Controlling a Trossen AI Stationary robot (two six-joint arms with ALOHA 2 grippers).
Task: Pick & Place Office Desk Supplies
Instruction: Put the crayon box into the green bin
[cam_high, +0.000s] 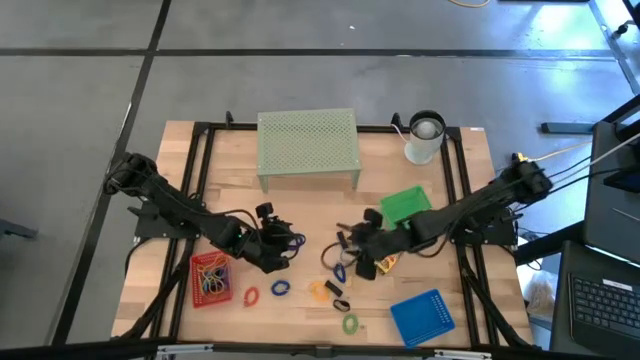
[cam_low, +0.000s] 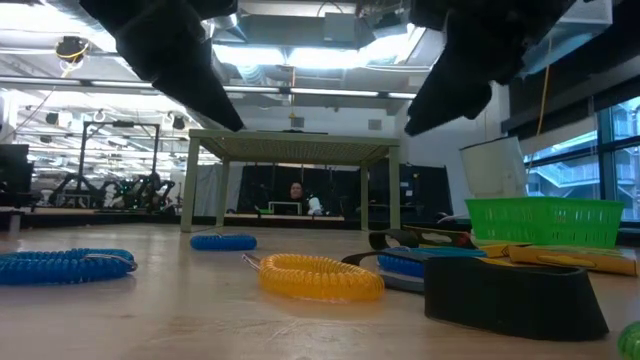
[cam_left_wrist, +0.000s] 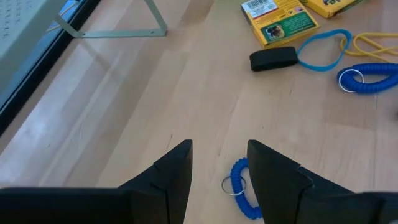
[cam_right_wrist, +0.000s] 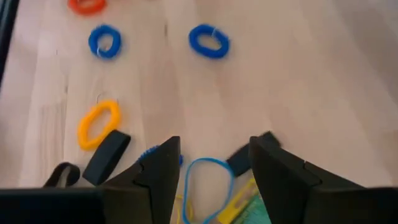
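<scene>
Now you see both arms low over the middle of the bench, each claw open and holding nothing.

Your left gripper (cam_left_wrist: 219, 163) hangs over a blue coil ring (cam_left_wrist: 241, 190); your right gripper (cam_right_wrist: 213, 163) hangs over a thin blue loop (cam_right_wrist: 208, 180), with an orange ring (cam_right_wrist: 97, 124) near it.

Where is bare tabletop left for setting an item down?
Bare wood lies between the mesh riser and the two end effectors, and left of the riser above the red tray. The front centre is crowded with coil rings and clips.
</scene>
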